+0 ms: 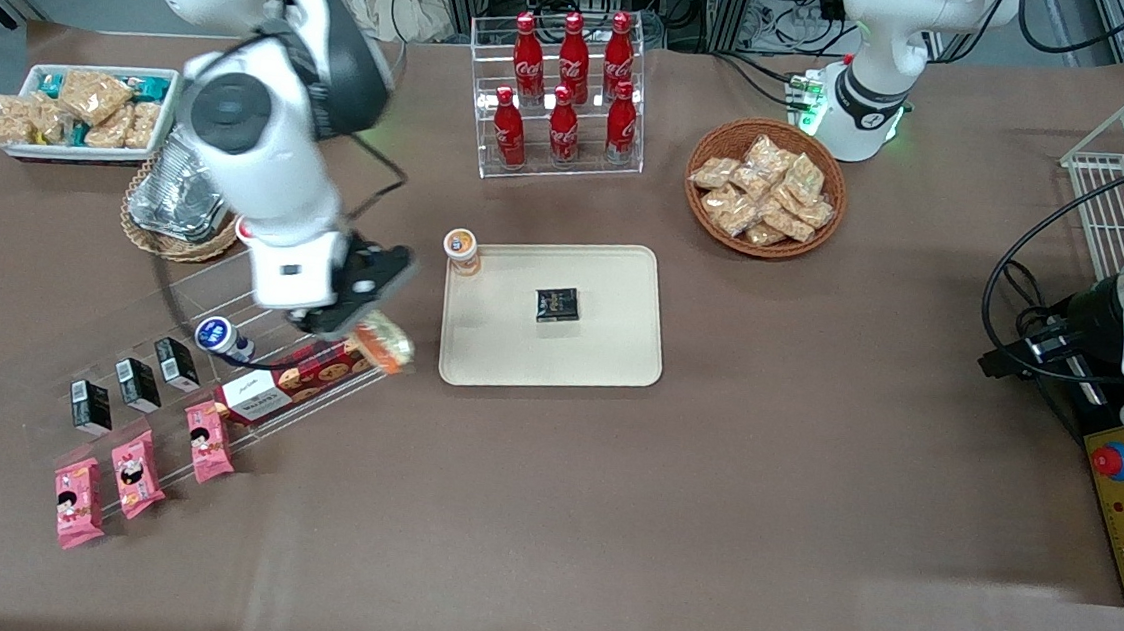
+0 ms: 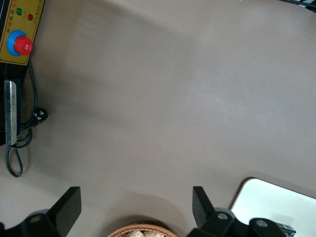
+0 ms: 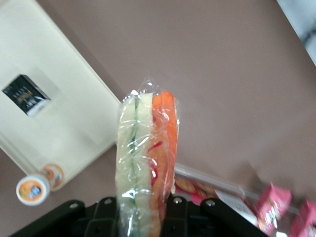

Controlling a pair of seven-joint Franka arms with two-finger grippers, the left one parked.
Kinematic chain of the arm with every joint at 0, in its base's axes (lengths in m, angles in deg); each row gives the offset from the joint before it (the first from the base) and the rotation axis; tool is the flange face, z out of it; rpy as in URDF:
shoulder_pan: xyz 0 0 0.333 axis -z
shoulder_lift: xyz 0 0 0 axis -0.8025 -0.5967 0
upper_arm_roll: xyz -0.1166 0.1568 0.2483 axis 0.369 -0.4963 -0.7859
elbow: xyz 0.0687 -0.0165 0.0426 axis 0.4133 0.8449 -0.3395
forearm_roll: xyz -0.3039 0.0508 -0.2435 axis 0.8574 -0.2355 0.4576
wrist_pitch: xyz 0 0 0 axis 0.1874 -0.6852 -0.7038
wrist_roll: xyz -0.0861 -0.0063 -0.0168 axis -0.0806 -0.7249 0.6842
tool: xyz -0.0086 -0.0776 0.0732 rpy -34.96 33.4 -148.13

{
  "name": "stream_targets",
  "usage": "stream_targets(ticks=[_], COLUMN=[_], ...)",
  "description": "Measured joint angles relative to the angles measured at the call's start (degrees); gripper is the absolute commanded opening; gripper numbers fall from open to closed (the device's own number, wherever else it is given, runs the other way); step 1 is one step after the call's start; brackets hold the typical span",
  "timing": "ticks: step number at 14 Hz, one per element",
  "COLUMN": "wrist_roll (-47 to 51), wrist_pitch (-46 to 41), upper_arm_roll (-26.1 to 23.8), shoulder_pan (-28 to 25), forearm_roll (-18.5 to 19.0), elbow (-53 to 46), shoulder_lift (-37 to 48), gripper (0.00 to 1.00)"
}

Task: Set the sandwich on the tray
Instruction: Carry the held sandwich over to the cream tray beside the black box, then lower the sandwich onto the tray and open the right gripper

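My right gripper (image 1: 361, 325) is shut on the sandwich (image 1: 385, 342), a plastic-wrapped wedge with pale bread and orange and green filling. I hold it in the air above the end of the clear acrylic shelf, beside the tray (image 1: 609, 359) toward the working arm's end. In the right wrist view the sandwich (image 3: 145, 163) stands clamped between my fingers (image 3: 106, 217), with the cream-beige tray (image 3: 69, 128) below. A small black packet (image 1: 557, 305) lies on the tray, and an orange-lidded cup (image 1: 463, 251) stands at its corner.
A clear acrylic shelf (image 1: 119, 341) under my gripper holds a red cookie box (image 1: 296, 382), black cartons, pink packets (image 1: 133, 472) and a blue-lidded cup (image 1: 217, 336). A cola bottle rack (image 1: 564, 95), a snack basket (image 1: 766, 189), a foil container (image 1: 179, 205) and a white snack tray (image 1: 86, 113) stand farther from the camera.
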Motion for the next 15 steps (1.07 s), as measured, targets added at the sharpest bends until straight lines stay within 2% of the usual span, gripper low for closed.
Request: stream_targets(ticks=[5, 8, 15], wrist_roll=[-7.2, -14.7, -19.9], wrist_pitch=[7.5, 12.2, 21.7], upper_arm_roll=[0.0, -1.2, -4.5], shoulder_pan=[-9.5, -10.0, -10.0], forearm_roll=[0.0, 0.0, 0.0], elbow=[0.0, 0.1, 0.1], shoulder_lift=[-7.6, -13.2, -21.7], gripper=[0.0, 0.0, 0.0])
